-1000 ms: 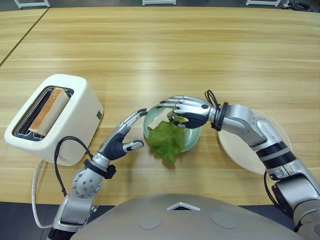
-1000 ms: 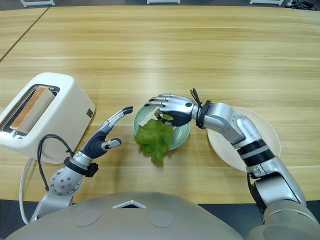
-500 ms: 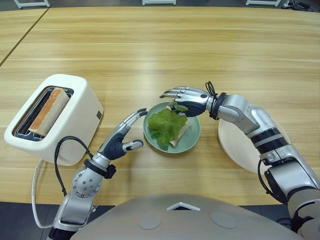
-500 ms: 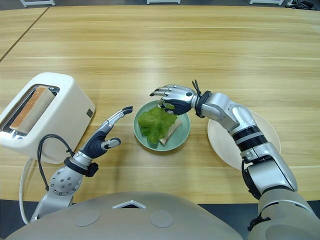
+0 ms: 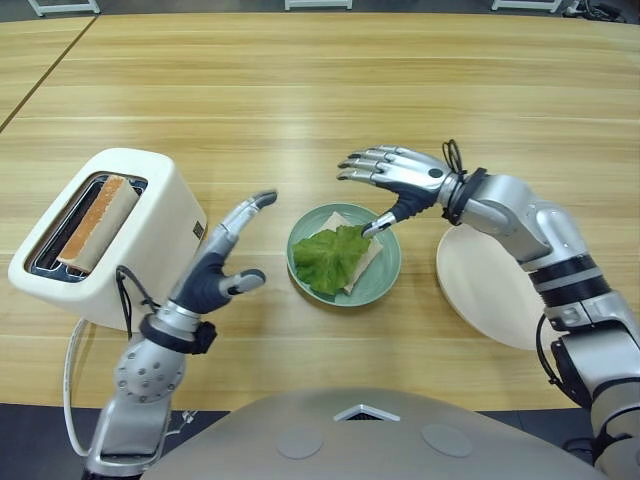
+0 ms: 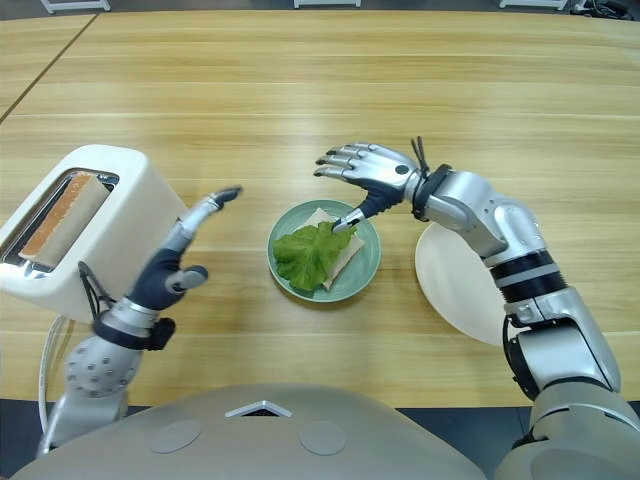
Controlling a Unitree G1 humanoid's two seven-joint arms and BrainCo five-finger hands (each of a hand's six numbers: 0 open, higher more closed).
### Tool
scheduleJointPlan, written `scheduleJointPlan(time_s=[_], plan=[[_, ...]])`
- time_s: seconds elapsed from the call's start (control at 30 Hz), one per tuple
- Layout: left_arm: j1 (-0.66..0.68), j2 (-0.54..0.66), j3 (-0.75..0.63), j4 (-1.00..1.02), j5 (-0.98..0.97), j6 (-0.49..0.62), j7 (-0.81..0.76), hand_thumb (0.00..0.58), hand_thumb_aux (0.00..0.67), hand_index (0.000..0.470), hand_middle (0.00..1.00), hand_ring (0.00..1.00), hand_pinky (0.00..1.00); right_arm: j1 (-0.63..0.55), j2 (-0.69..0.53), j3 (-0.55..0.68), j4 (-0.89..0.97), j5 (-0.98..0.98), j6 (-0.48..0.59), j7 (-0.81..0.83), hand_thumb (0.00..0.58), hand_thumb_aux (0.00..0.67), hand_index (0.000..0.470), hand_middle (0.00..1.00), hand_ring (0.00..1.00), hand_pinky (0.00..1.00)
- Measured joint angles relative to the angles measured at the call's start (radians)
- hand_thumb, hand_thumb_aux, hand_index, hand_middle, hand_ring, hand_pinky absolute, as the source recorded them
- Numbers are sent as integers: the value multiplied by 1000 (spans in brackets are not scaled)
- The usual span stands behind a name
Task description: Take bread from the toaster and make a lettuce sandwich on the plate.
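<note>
Since a moment ago, my right hand (image 5: 400, 175) has let go of the green lettuce leaf (image 5: 328, 260) and gone up and back, away from it. Back then the leaf hung over the near edge of the round green plate (image 5: 392, 277). Now it lies flat inside that plate, on top of a slice of pale bread (image 5: 370, 258). My left hand (image 5: 207, 283) has moved away from the green plate and closer to the cream toaster (image 5: 165, 225).

My right hand is up over the far right side of the green plate. Its fingers (image 5: 360, 165) are spread out and hold nothing. My thumb tip points down right by the far edge of the leaf, and I cannot tell if it touches.

My left hand is between the toaster and the green plate. Its fingers are stretched out and hold nothing too.

One brown toasted slice (image 5: 100, 220) stands in the toaster slot. A round white plate (image 5: 482, 292) sits on the wooden surface (image 5: 300, 100) just right of the green plate, partly under my right arm.
</note>
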Motion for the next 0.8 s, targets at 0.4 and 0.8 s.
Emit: scheduleJointPlan(time_s=[0.4, 0.8], plan=[[45, 197, 733, -10, 191, 105, -68, 0, 0, 0, 0, 0, 0, 270, -7, -124, -218, 235, 24, 5, 0, 0, 0, 0, 0, 0], [129, 185, 605, 254, 374, 88, -54, 542, 499, 350, 0, 0, 0, 299, 0, -121, -233, 249, 19, 15, 0, 0, 0, 0, 0, 0]])
